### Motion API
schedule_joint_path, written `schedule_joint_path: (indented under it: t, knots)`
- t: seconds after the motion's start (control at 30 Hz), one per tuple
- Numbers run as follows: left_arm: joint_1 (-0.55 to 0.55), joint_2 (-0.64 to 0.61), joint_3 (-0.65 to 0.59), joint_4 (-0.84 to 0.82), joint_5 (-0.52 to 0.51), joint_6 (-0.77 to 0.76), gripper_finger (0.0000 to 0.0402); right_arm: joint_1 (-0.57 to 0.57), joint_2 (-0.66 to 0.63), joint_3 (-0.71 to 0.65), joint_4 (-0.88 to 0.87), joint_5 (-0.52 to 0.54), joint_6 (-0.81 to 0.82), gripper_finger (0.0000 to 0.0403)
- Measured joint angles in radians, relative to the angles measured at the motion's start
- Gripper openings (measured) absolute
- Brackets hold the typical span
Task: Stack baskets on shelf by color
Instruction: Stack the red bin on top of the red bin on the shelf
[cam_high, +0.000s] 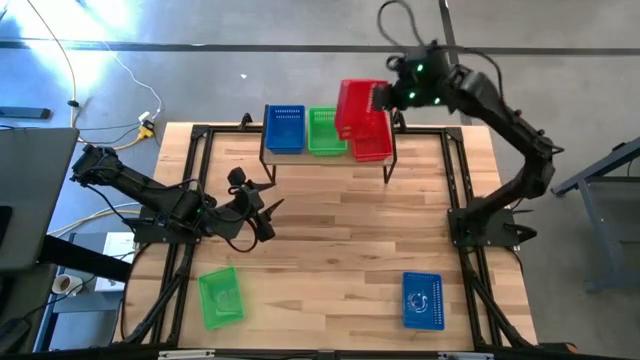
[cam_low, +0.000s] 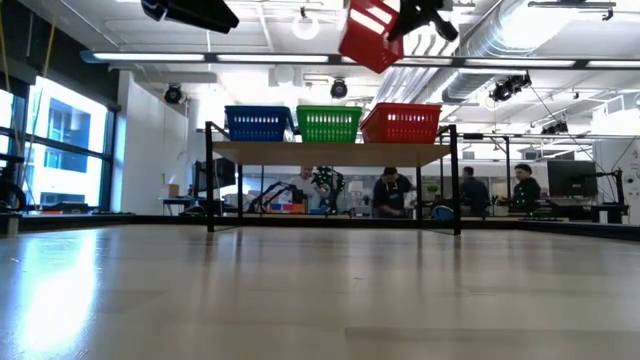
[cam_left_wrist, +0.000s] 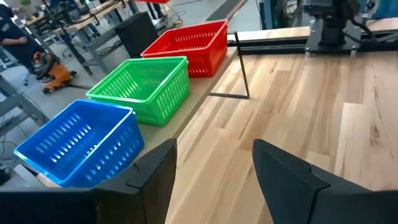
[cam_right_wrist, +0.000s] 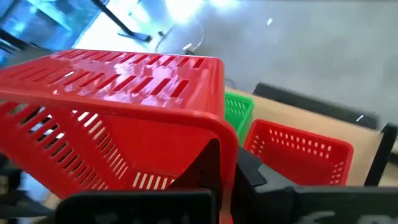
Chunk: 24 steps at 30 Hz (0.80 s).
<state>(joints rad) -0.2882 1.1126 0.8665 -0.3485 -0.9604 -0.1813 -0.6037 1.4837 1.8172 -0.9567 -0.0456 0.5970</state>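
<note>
Nearest the table's front edge lie a loose green basket (cam_high: 220, 297) and a loose blue basket (cam_high: 422, 300), flat, awaiting pickup. Mid-table the left gripper (cam_high: 262, 212) waits, fingers spread, empty. Beyond, the shelf (cam_high: 376, 163) holds blue, green and red baskets side by side. Above the red basket (cam_low: 401, 123), the right gripper (cam_high: 382, 96) pinches another red basket (cam_low: 371, 35) by its rim, tilted, long axis front-to-back, probably for nesting.
</note>
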Motion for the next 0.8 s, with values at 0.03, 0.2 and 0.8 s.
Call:
schedule_joint_path:
  t: [0.03, 0.2, 0.8]
  knots:
    - [0.000, 0.000, 0.000, 0.000, 0.000, -0.002, 0.0200, -0.035, 0.000, 0.000, -0.005, -0.049, 0.008, 0.0000]
    - [0.000, 0.000, 0.000, 0.000, 0.000, -0.002, 0.0200, -0.154, 0.001, 0.000, -0.033, -0.145, 0.016, 0.0000]
    - [0.001, 0.000, -0.002, -0.036, -0.015, -0.020, 0.0200, -0.267, 0.043, 0.001, -0.268, -0.261, 0.035, 0.0000]
